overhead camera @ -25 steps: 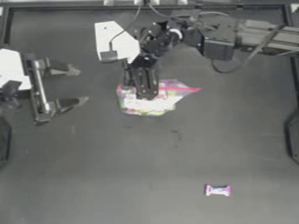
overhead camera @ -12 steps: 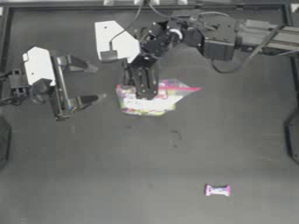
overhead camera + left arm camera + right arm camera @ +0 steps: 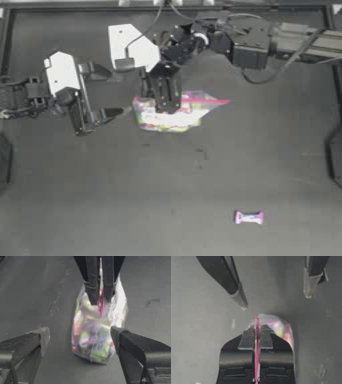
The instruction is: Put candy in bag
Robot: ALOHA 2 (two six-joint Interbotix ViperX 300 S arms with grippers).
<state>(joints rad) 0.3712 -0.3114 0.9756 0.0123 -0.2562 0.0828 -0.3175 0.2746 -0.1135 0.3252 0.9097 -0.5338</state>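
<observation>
While the right gripper (image 3: 164, 102) has its jaws clamped shut on the pink-red seal strip of the clear plastic zip pouch (image 3: 175, 114), I read this as the bag-opening step, not the candy pick yet. From the right wrist view the strip (image 3: 257, 328) runs straight between the closed jaws. My left gripper (image 3: 93, 120) sits just beside the pouch on its left, jaws spread wide and holding nothing; left wrist view shows the pouch (image 3: 97, 331) standing between my open fingers but not touching them. Next move, as I judge it: bring the left jaws onto one wall of the pouch near the seal and pull against the right to part the mouth. The tiny rectangular wrapped sweet with pale middle and pink twisted ends (image 3: 249, 217) lies on the dark table (image 3: 100, 200), well apart from both grippers, untouched, toward the near right
</observation>
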